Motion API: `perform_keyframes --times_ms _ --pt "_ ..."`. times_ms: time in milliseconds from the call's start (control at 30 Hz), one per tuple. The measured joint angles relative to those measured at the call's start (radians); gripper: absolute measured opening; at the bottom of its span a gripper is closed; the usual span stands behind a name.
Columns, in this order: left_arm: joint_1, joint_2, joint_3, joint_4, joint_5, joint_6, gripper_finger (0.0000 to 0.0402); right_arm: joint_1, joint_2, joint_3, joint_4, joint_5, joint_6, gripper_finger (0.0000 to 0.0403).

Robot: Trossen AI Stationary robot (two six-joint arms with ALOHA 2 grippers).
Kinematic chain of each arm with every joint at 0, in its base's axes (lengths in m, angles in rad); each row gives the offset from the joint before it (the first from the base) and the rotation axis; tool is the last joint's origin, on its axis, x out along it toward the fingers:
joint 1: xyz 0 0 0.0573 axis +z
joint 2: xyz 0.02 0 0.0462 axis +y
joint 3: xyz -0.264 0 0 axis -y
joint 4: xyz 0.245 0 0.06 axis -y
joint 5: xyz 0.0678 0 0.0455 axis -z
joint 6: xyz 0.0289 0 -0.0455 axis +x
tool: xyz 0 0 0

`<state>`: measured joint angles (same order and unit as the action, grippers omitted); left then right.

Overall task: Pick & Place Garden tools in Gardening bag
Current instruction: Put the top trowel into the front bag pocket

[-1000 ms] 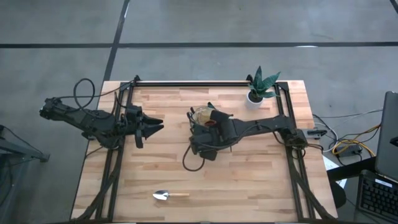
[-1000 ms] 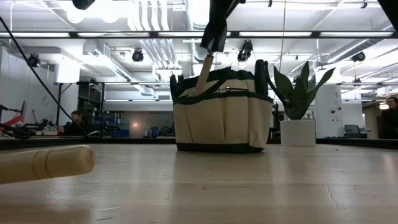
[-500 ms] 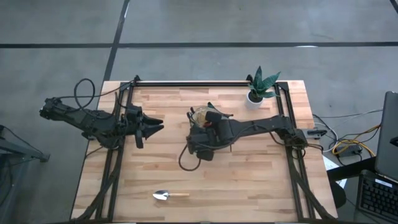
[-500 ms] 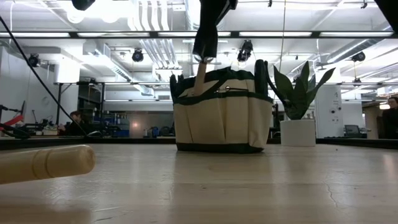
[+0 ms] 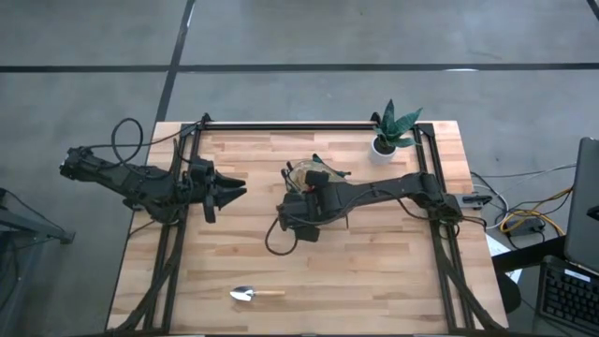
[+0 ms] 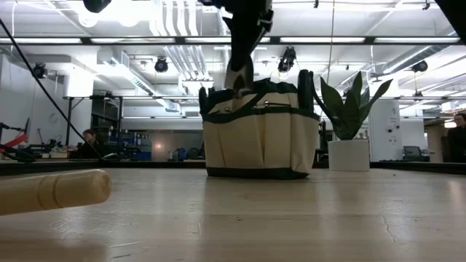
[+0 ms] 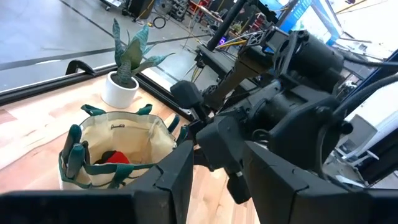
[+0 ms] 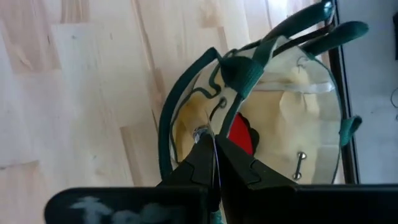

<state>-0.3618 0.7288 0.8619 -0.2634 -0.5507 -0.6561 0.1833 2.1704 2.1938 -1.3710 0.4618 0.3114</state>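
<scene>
From where I stand, the right hand hangs above the gardening bag, over its rim, fingers closed on a thin metal garden tool, its handle pointing down into the bag. Inside the bag lies a red glove-like item. A trowel lies alone near the counter's front edge, well apart from the bag. The left hand waits at the counter's left side, fingers spread, gripping nothing. A potted plant stands at the far right corner.

Upright tan bag, trowel apart
</scene>
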Motion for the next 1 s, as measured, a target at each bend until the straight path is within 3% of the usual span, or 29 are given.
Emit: perform_keyframes --times_ms 467,700,1000 --pt "-0.001 0.000 0.000 -0.008 0.027 -0.004 0.0142 -0.007 -0.002 -0.116 0.183 -0.014 -0.102 0.0015" --pt "-0.001 0.000 0.000 -0.008 0.039 -0.004 0.0142 -0.027 -0.002 -0.131 0.193 -0.029 -0.083 0.0087" --pt "-0.001 0.000 0.000 -0.028 0.095 0.001 0.0143 -0.027 -0.032 -0.019 0.174 -0.027 -0.075 0.0173"
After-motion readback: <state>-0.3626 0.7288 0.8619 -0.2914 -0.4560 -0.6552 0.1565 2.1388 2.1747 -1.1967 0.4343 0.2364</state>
